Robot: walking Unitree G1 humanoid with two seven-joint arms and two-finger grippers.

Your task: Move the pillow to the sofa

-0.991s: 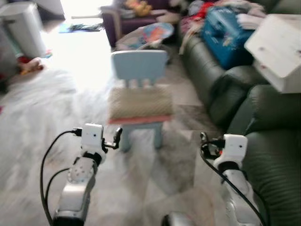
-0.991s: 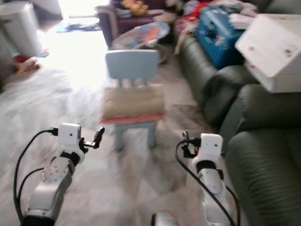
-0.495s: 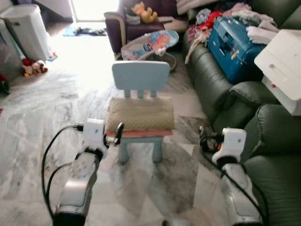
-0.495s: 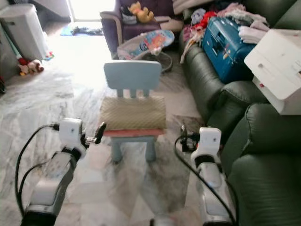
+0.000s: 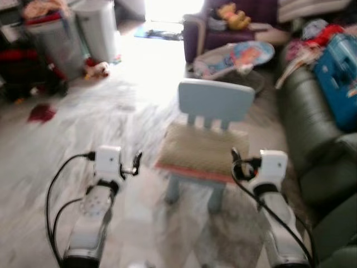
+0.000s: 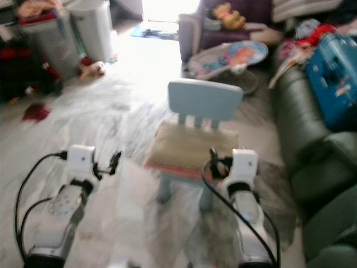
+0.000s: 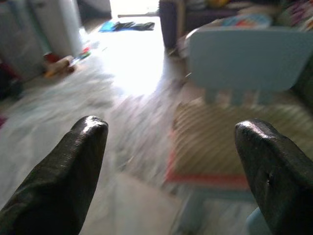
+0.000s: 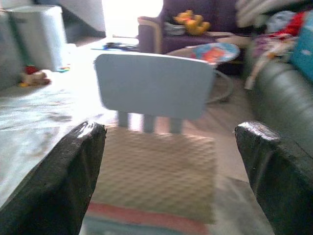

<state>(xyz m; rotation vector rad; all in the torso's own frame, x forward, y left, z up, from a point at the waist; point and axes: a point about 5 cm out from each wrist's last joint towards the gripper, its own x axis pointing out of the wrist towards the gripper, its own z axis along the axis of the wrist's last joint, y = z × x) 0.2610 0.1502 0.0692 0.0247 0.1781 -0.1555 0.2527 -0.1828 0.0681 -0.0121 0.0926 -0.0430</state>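
Ahead, pillow (image 5: pixel 203 152) on chair (image 5: pixel 215 103); both grippers' jaws spread

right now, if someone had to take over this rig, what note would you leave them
Left gripper: open, empty, raised over the floor to the left of the chair.
Right gripper: open, empty, aimed straight at the pillow and close in front of it.
Pillow: tan, lying flat on the seat of the small light blue chair, not yet touched.
Sofa: dark green, to the robot's right, with a blue suitcase on it.
Under way: approach to the chair.
Left: grasp the pillow, lift, turn right, set it on the sofa.
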